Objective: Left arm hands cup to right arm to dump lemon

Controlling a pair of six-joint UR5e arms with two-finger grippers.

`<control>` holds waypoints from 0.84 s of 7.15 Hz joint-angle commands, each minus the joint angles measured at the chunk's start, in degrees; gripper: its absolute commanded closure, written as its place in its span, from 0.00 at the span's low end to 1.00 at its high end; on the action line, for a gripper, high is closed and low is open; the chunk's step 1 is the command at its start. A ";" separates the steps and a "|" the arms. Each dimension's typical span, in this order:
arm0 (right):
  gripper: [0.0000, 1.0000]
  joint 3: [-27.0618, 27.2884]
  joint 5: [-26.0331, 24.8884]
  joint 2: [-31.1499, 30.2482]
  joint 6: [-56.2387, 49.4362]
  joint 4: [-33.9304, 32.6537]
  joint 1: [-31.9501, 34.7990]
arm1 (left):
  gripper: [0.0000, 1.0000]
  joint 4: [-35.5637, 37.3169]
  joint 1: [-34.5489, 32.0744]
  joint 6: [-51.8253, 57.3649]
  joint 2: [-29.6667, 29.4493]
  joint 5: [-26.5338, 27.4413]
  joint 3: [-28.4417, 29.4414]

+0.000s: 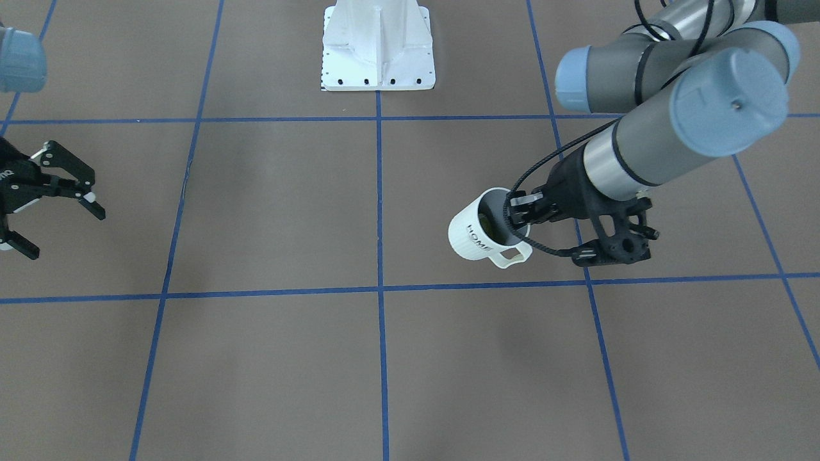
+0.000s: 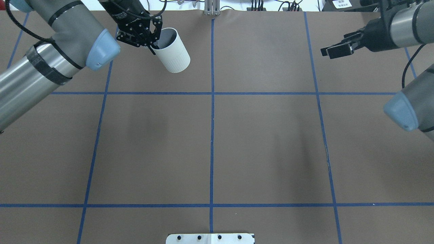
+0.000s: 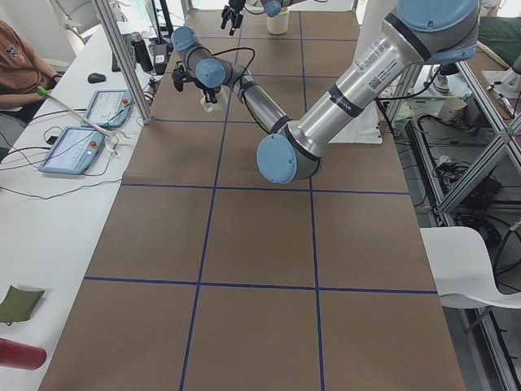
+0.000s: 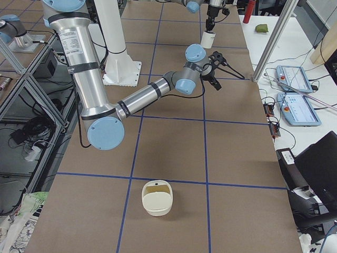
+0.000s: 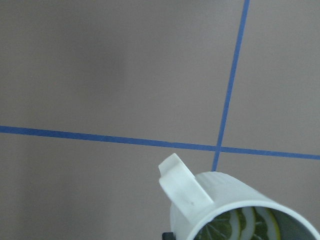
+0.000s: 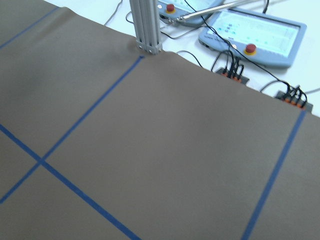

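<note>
Nearest in, your left wrist camera crops the cup [image 5: 240, 192] at the bottom edge. You get only its rim, the squarish handle [image 5: 182, 190] and a sliver of the lemon [image 5: 240, 227], dark green with pale ribs, lying inside. The fingers holding it are outside that picture.

From the operators' side, the left gripper [image 1: 520, 214] is closed on the cup's rim. Its fingertips are half masked by the black cable [image 1: 615, 240], so you cannot see exactly how they pinch. The cup hangs tilted above the table [image 1: 282, 205], mouth towards the arm and handle low, with the lemon only a dim yellow-green patch within. In that view it hangs right of the centre tape line [image 1: 379, 192]; overhead, it is near the table's far edge.

Brown surface spreads around it, with more than a full grid square between it and the right gripper [image 1: 64, 234]. That gripper is cut by the frame edge, and its fingers stand spread wide over bare table. Farthest back stands the white base [image 1: 378, 51].
</note>
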 commanded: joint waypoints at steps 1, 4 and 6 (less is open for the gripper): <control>0.02 0.55 -13.11 -0.04 2.99 8.58 -8.26 | 1.00 -4.91 0.79 -3.82 -4.52 0.00 7.50; 0.01 1.09 -28.58 -0.21 2.90 13.33 -20.39 | 1.00 -6.49 3.95 -6.28 -9.90 0.00 12.80; 0.01 1.00 -34.84 0.49 2.90 13.33 -25.76 | 1.00 -10.88 5.36 -8.31 -9.99 0.00 14.30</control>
